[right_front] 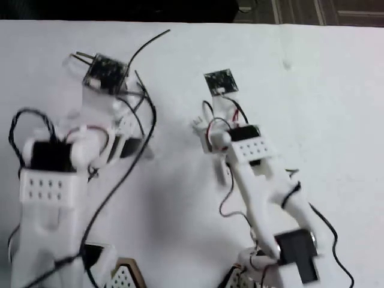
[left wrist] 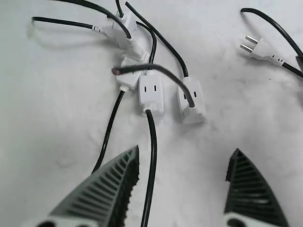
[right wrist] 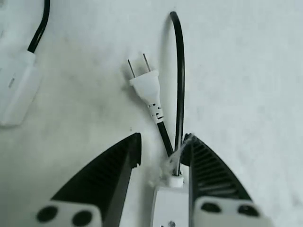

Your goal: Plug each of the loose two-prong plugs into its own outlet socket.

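The left arm (right_front: 51,186) stands at the left of the white worktop (right_front: 324,90). Its left tool (left wrist: 185,151) is wide open and holds nothing. Just beyond its tips lies a group of white outlet sockets (left wrist: 151,92) on black cables (left wrist: 151,156). Two sockets lie side by side with the slots facing up, and the others lie a little farther, close together. A loose two-prong plug (left wrist: 259,48) lies apart from this group, toward the right arm (right_front: 261,186). The right tool (right wrist: 164,137) is partly open. A white socket body (right wrist: 168,205) sits between its fingers, against one of them. The plug lies just beyond the tips, with its prongs pointing away.
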Controlling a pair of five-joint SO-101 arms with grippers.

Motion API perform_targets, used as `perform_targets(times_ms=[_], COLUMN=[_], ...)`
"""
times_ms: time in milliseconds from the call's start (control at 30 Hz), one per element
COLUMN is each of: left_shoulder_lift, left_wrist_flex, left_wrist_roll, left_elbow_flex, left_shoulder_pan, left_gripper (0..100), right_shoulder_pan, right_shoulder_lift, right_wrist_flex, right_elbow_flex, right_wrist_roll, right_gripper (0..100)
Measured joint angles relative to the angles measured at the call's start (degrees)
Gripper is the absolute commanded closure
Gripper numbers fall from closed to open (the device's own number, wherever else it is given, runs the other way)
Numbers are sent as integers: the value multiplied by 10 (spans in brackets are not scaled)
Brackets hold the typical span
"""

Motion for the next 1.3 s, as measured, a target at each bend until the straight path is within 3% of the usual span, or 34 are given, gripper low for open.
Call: perform_targets(times_ms=[333, 467, 633, 833, 1100, 1300], left_shoulder_lift=[-192, -242, -302, -386, -467, -502], left_wrist_flex=[-33, -34, -34, -57, -84, -79], left_wrist_roll=[0, 0, 0, 0, 0, 0], left_elbow_flex=[201, 264, 341, 417, 501, 501], left_shoulder_pan=[0, 0, 0, -36, -71, -70], left_gripper=[702, 702, 702, 702, 702, 702], right_shoulder_pan=[29, 34, 33, 24, -82, -205], right_shoulder_lift=[156, 169, 158, 18, -246, -363], right_wrist_flex=[-34, -34, -24, 76, 217, 325], right_elbow_flex=[-83, -89, -92, -92, -92, -38], right_wrist_roll=[0, 0, 0, 0, 0, 0], right_gripper=[861, 993, 981, 981, 972, 741])
